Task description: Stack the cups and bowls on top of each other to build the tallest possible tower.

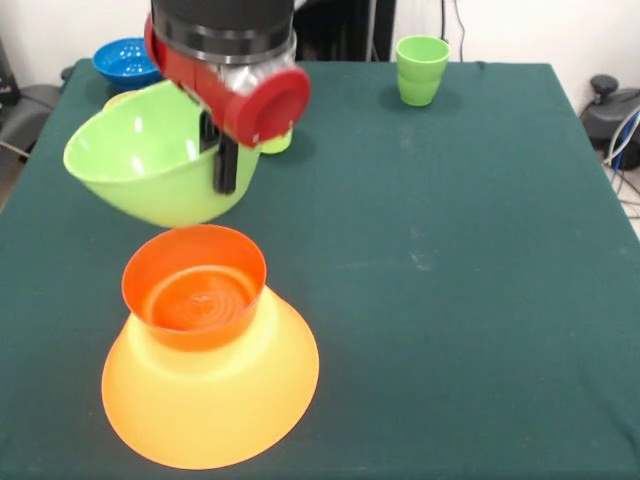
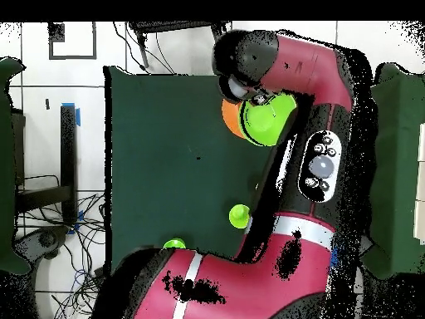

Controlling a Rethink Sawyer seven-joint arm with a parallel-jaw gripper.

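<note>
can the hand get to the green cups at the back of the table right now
Probably not yet: the hand is already holding the tilted green bowl, so it looks occupied. The path to the green cups across the table itself looks free.

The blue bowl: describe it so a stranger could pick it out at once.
Start at the dark green table in the front view and go to its far left corner, behind the robot arm. The blue bowl sits there, partly hidden by the arm. It is the only blue item; the other bowls are lime green or orange.
</note>
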